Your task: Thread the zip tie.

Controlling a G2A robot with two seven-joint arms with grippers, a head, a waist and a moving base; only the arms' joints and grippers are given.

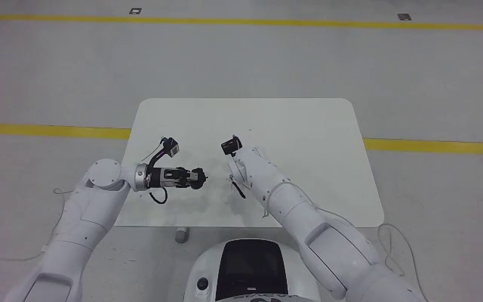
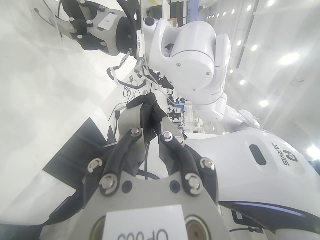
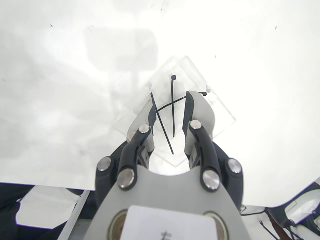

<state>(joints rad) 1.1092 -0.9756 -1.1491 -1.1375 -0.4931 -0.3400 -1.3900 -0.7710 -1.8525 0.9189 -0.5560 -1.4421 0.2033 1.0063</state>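
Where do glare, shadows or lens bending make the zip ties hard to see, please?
Right wrist view: the white table glares so the clear tray nearly vanishes, soft shadows lie beside it, yet the black zip ties stand out. Left wrist view: ceiling lights flare, the wide lens bends straight edges, and the held zip tie merges with the left gripper's dark jaws. Top view: even light.

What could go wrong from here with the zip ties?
The right gripper is low and part shut among three crossed zip ties on the clear tray; closing could catch two at once. The left gripper is shut on a thin zip tie, which might twist or slip while threading.
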